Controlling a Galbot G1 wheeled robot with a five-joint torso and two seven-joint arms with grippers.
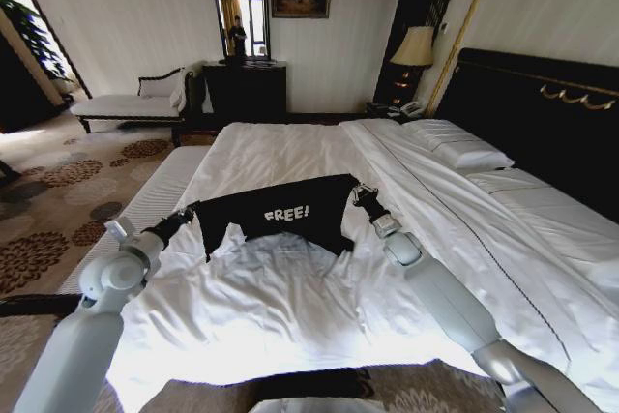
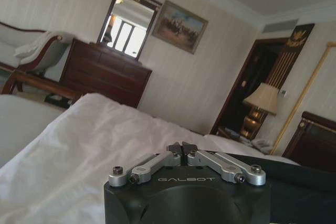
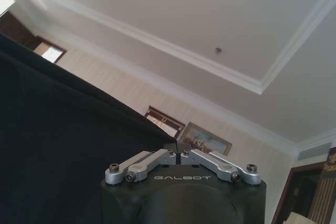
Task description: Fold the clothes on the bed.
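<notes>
The black T-shirt [image 1: 280, 212] with white "FREE!" lettering hangs stretched between my two grippers, a little above the white duvet of the bed [image 1: 290, 307]. At the shirt's left corner my left gripper [image 1: 190, 212] is shut on the cloth, and my right gripper [image 1: 359, 192] is shut on its right corner. In the left wrist view the fingertips [image 2: 182, 147] are pressed together, with black cloth [image 2: 299, 184] running off beside them. The right wrist view has the closed gripper [image 3: 178, 153] against the ceiling, with the shirt [image 3: 58, 145] hanging beside it.
White pillows [image 1: 456, 145] lie against the dark headboard [image 1: 542, 113] on the right. A lamp [image 1: 414, 49] stands on the nightstand. A dark dresser [image 1: 245, 89] with a mirror stands at the far wall, and a pale chaise [image 1: 131, 102] at far left. Patterned carpet [image 1: 58, 191] borders the bed's left side.
</notes>
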